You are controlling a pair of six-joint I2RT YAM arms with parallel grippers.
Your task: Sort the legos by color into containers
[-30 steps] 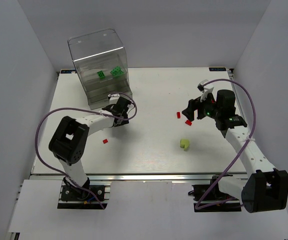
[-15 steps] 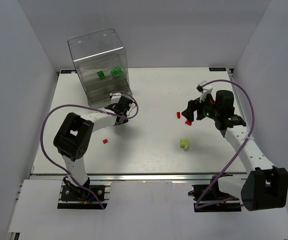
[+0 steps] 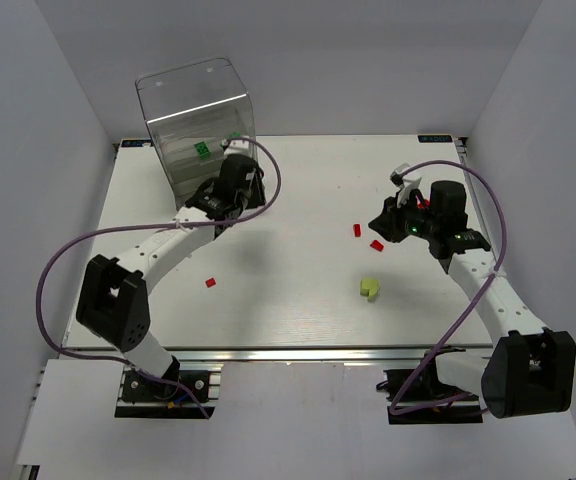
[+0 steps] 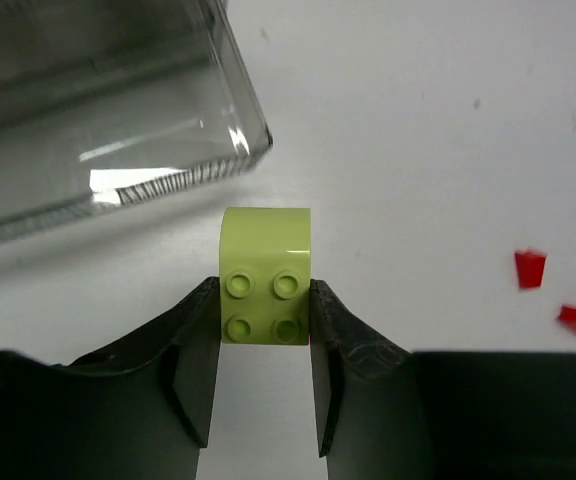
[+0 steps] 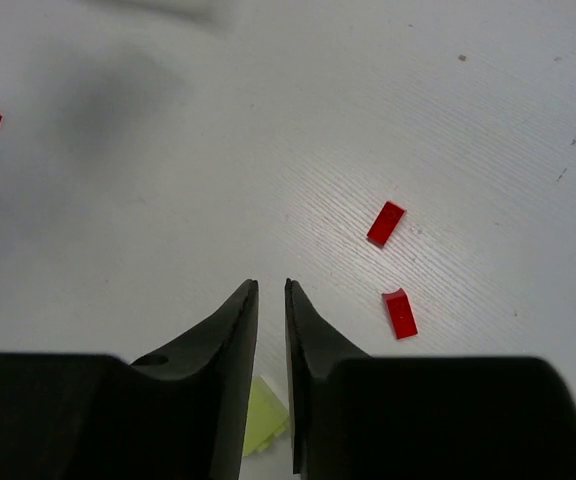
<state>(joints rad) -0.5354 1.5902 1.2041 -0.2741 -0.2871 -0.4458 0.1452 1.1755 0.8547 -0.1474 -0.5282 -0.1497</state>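
Left tool [image 4: 265, 305] is clamped on a pale yellow-green brick [image 4: 265, 255], studs up at the wrist camera, a finger pressed to each side. Just beyond it is the corner of the clear cabinet [image 4: 108, 110], with brick and cabinet apart. From above, a green brick [image 3: 202, 150] shows inside one tier.

Over to the right tool [image 5: 271, 292]: jaws all but closed, a sliver between them, nothing held. It hangs over the bench [image 5: 118, 220]. A red brick [image 5: 386, 223] and a second red brick [image 5: 400, 313] lie just beside it. Another yellow-green brick [image 5: 264, 420] peeks out under the fingers, and a lone red brick [image 3: 209, 283] lies well apart.
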